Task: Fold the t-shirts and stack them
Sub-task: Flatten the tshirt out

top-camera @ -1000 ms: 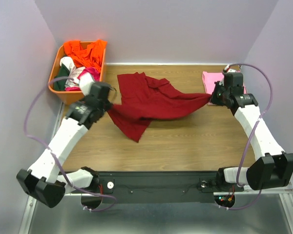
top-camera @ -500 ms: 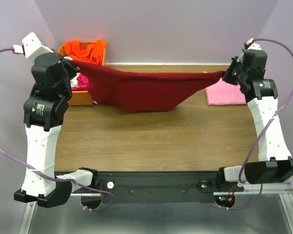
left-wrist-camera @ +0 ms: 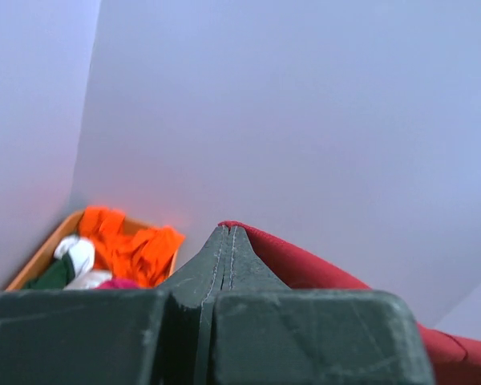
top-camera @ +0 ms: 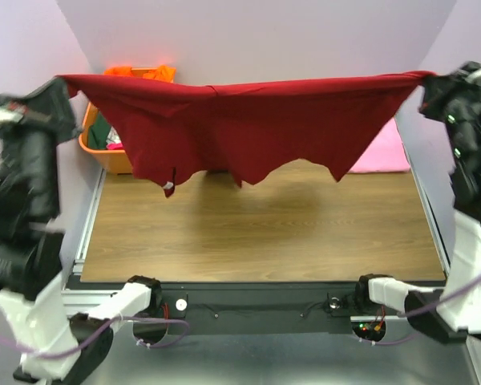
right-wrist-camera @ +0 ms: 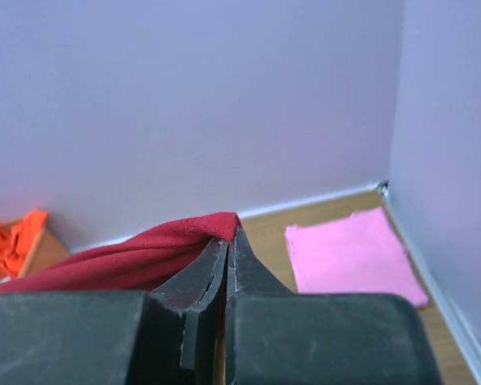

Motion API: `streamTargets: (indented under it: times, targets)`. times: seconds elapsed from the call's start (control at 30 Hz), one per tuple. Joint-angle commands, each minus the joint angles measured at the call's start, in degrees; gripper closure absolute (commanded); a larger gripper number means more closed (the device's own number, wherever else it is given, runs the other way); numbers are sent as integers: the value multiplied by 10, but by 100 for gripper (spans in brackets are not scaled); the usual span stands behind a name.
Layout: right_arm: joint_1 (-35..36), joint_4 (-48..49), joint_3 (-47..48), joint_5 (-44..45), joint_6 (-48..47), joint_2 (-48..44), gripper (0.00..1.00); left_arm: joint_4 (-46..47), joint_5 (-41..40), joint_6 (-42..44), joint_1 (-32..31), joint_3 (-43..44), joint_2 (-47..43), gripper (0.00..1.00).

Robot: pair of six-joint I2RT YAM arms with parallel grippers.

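Note:
The maroon t-shirt (top-camera: 240, 120) hangs stretched wide in the air above the table, its lower edge dangling with the small white label low on the left. My left gripper (top-camera: 62, 80) is shut on its left corner; the left wrist view shows red cloth (left-wrist-camera: 305, 261) pinched at the closed tips (left-wrist-camera: 227, 228). My right gripper (top-camera: 426, 77) is shut on the right corner, with cloth (right-wrist-camera: 144, 257) at the closed tips (right-wrist-camera: 231, 233). The folded pink t-shirt (top-camera: 385, 152) lies flat at the table's back right, partly hidden by the maroon one; it also shows in the right wrist view (right-wrist-camera: 353, 257).
The orange plastic basket (top-camera: 96, 148) with orange, white and green clothes stands at the back left, mostly hidden behind the hanging shirt. Bare wooden table (top-camera: 256, 233) lies below the shirt. Lilac walls close in the back and both sides.
Both arms have lifted high and moved apart, raising the maroon shirt off the table. It went from a crumpled heap to a taut hanging sheet.

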Motion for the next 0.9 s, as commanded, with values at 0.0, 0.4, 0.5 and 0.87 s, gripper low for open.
streamTargets:
  times: [0.0, 0.4, 0.5, 0.87]
  targets:
    - [-9, 36, 32, 66, -41, -66, 98, 95, 34, 45, 5, 37, -61, 100]
    - [-9, 80, 55, 61, -64, -120, 96, 80, 66, 68, 5, 119, -66, 100]
    - [-9, 80, 30, 44, -59, -115, 94, 68, 69, 67, 5, 97, -47, 100]
    - [-9, 113, -242, -6, -40, -51, 99, 191, 24, 94, 5, -304, 39, 100]
